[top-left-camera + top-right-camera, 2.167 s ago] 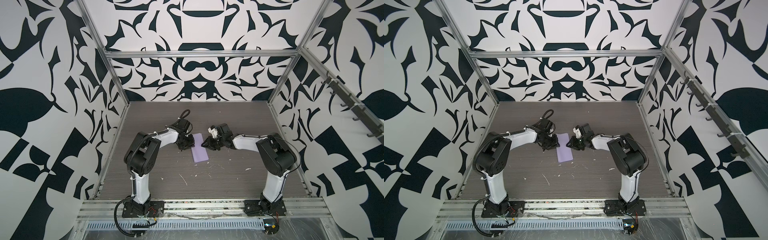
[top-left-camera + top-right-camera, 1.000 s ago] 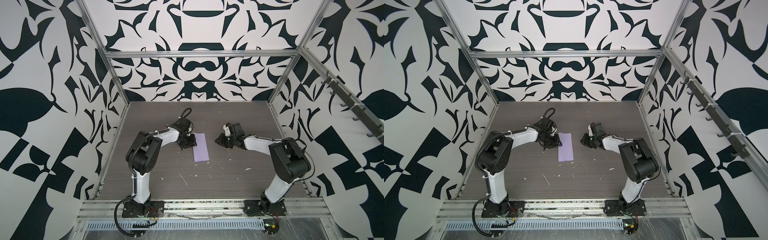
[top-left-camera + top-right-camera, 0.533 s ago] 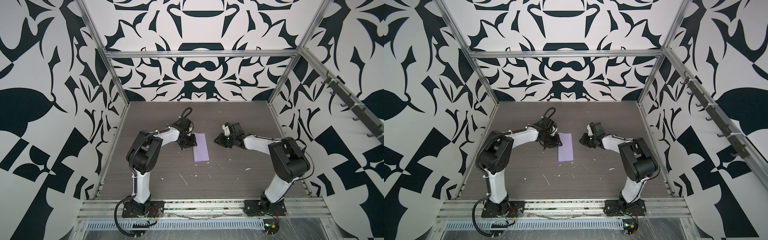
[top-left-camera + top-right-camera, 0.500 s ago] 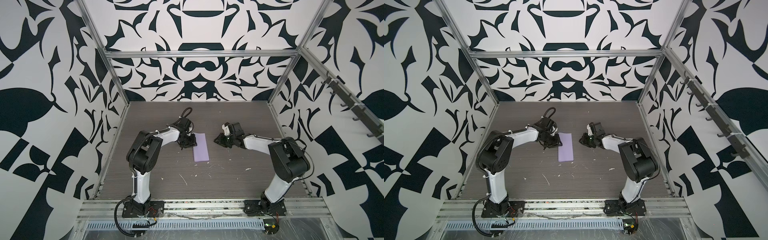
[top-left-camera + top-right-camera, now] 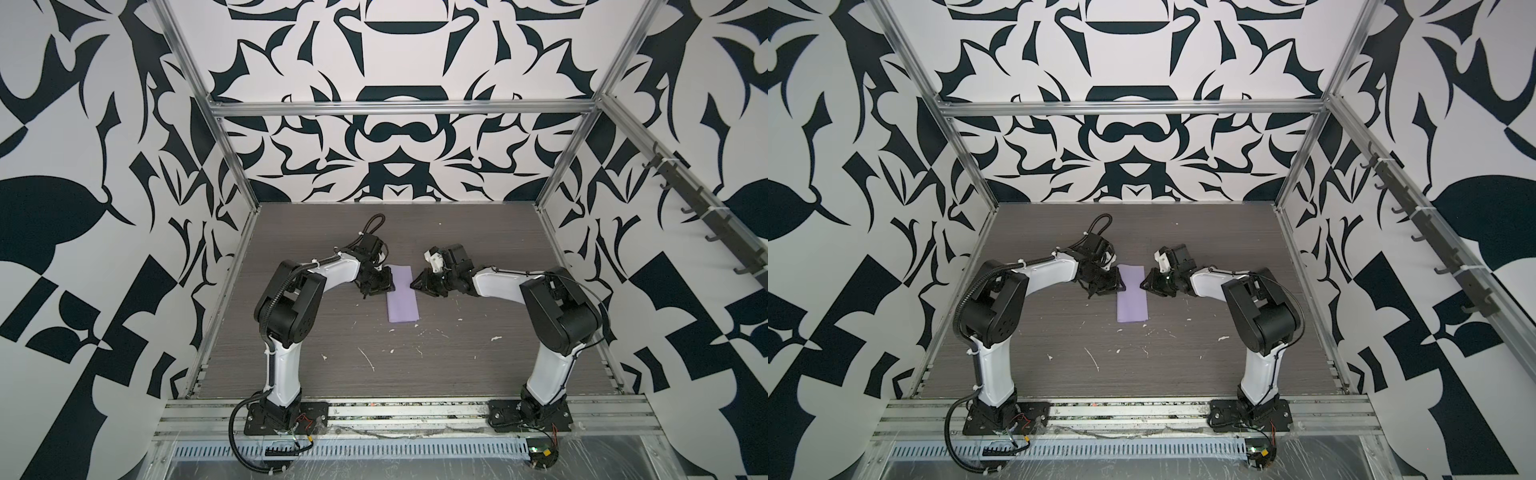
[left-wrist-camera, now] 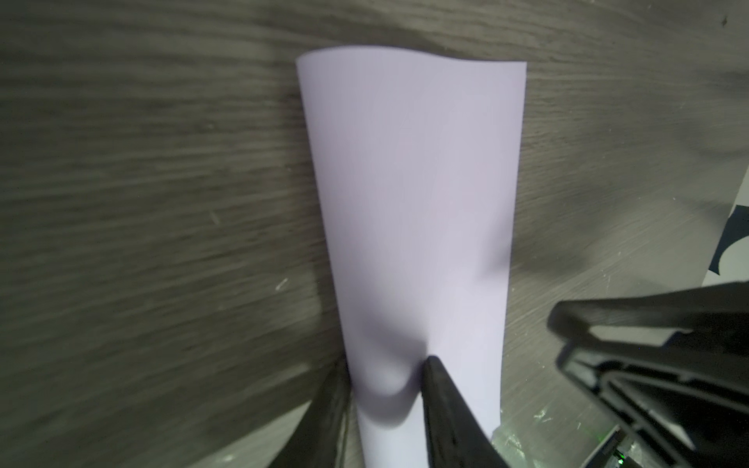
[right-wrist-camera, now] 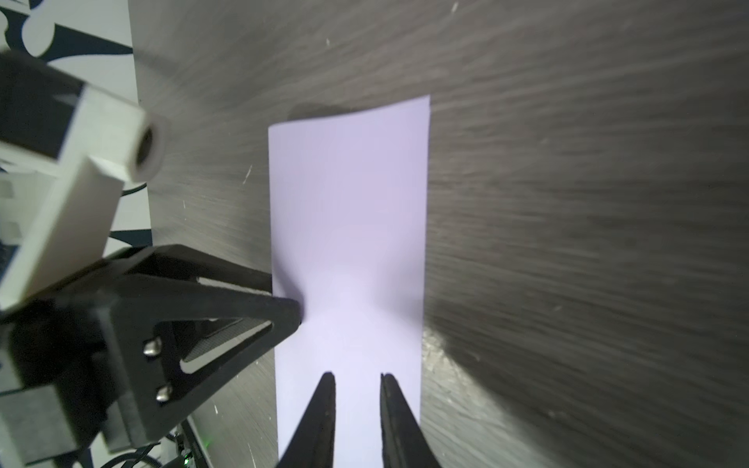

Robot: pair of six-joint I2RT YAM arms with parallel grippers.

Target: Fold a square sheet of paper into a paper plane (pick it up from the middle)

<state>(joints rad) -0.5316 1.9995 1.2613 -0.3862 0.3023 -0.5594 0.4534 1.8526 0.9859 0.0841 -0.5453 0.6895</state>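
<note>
The square sheet of paper (image 5: 401, 301) (image 5: 1133, 297) lies doubled into a long lilac rectangle, flat on the grey wood table. No paper plane shape shows. My left gripper (image 5: 390, 285) (image 5: 1121, 286) is at the far part of the sheet's left edge. In the left wrist view the left gripper (image 6: 385, 368) has its jaws apart, one finger at the paper's (image 6: 413, 202) edge and one on top. My right gripper (image 5: 413, 284) (image 5: 1143, 286) is at the opposite edge. Its (image 7: 356, 377) jaws stand narrowly open over the paper (image 7: 348, 223), nothing between them.
Small white flecks (image 5: 368, 357) are scattered over the near half of the table. Patterned walls and aluminium posts (image 5: 237, 178) close in the left, right and back. A metal rail (image 5: 374, 415) with both arm bases runs along the front edge.
My right gripper, which stood well off to the right a second ago, has come back left to the sheet's right edge. The left gripper and the paper have hardly moved.
</note>
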